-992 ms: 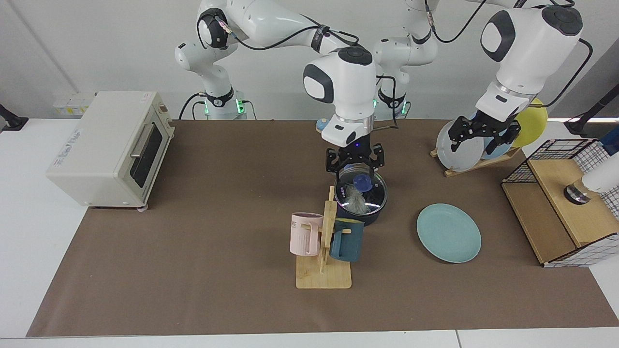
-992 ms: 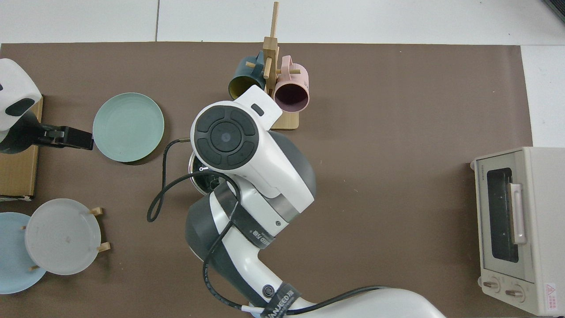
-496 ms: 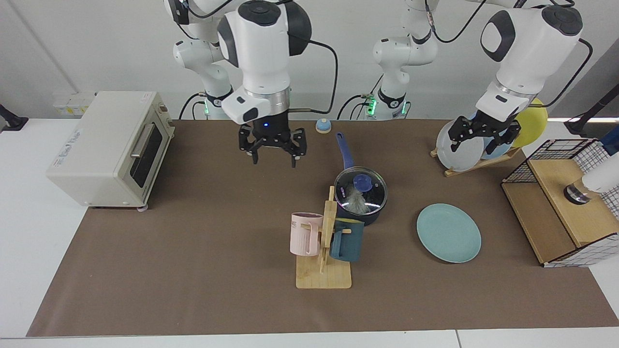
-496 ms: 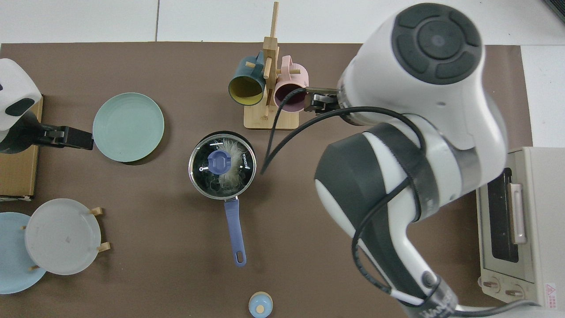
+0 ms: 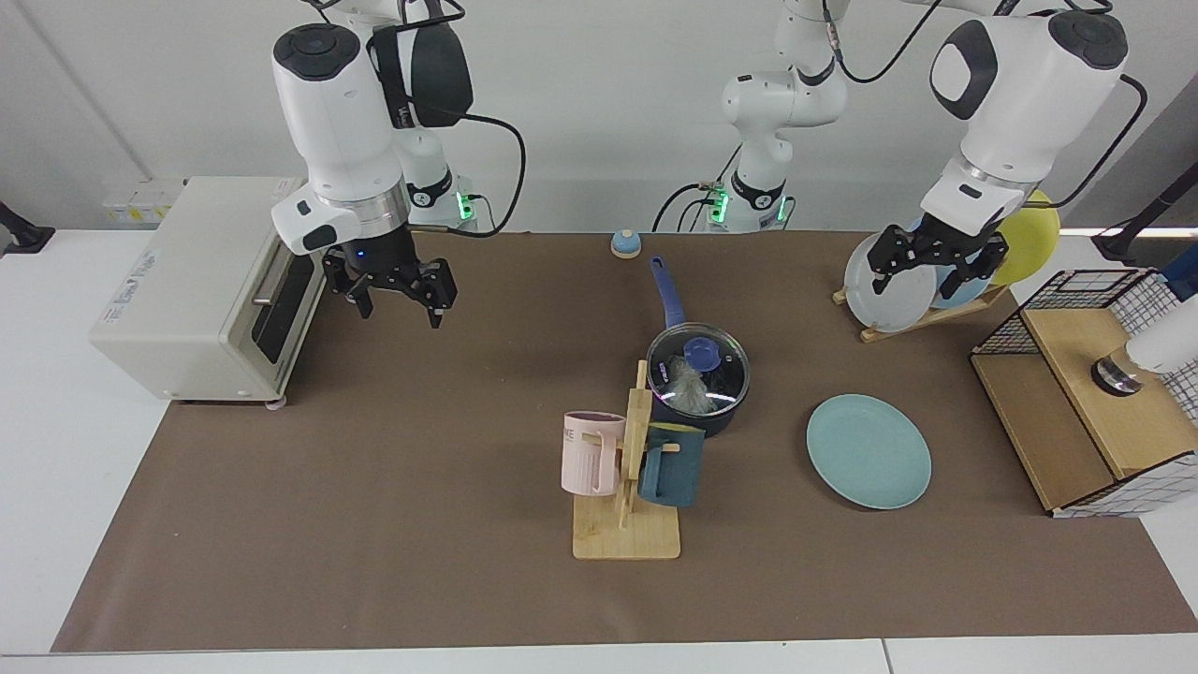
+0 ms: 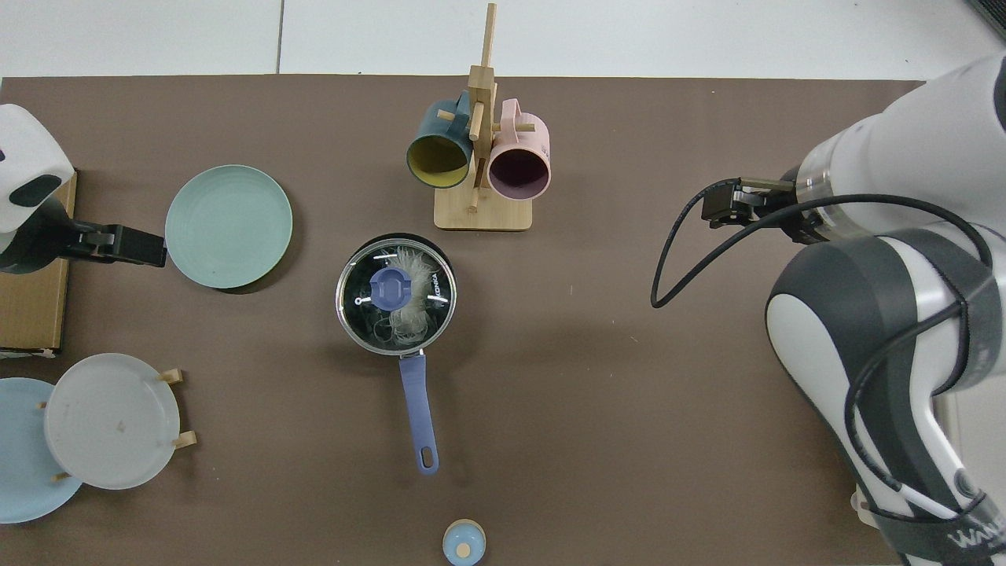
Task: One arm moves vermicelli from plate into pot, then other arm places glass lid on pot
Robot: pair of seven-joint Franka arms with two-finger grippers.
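**Lid was on the pot, noodles inside, both grippers empty**

So the pot [image 5: 697,398] sat about mid-frame in the facing view, just behind the wooden mug rack [image 5: 629,496], with its long blue handle pointing toward the back of the table. The glass lid [image 6: 395,295] was seated flat on the rim, blue knob at the centre. Through the glass you could see the vermicelli [image 6: 410,303], a pale tangle bunched toward 1 side of the pot's black inside. The plate [image 5: 869,450] lay flat at right of centre, near the pot but not touching it, with nothing on it.

The rack held 2 mugs, a pink mug [image 5: 590,454] and a dark teal mug [image 5: 671,465], both hung sideways on the pegs. The teal one overlapped the pot's front edge in the facing view.

The right gripper [image 5: 391,290] hung at the upper left of the frame, well apart from the pot and just beside the toaster oven [image 5: 211,285], pointing down, fingers spread wide, holding nothing. The left gripper [image 5: 939,264] hovered at the upper right in front of the dish rack's grey plate [image 5: 884,281], also pointing down, fingers apart and empty. That arm was just waiting there.
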